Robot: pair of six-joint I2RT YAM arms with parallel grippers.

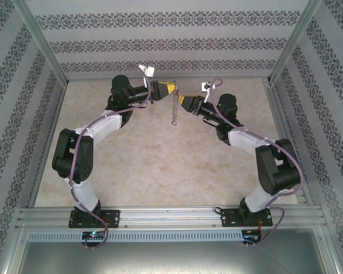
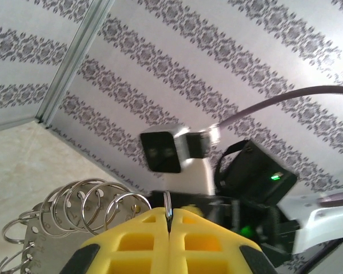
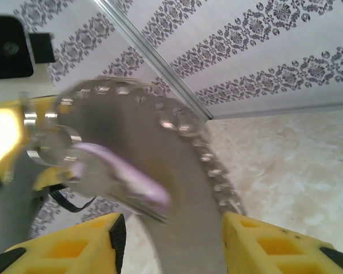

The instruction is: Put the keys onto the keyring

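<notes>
**Left clamps keyring, right jaws released**

We see the left gripper (image 2: pixel 168 216) clenched on the thin metal edge of the keyring (image 1: pixel 175 108). Small split rings (image 2: pixel 86 202) fan out at 9 o'clock of its fingers. The right gripper (image 3: pixel 171 242) stands released, and the keyring's beaded grey rim runs blurred through the gap. The lilac-headed key (image 3: pixel 134 180) lies against the keyring, at 11 o'clock of that gap. From the top, both grippers meet at 12 o'clock of the table (image 1: pixel 148 165), with the keyring dangling toward 6.

A beige marbled tabletop (image 1: pixel 160 171) — walled by damask-striped wallpaper (image 1: pixel 171 34) — sits within aluminium frame posts (image 1: pixel 44 48).
</notes>
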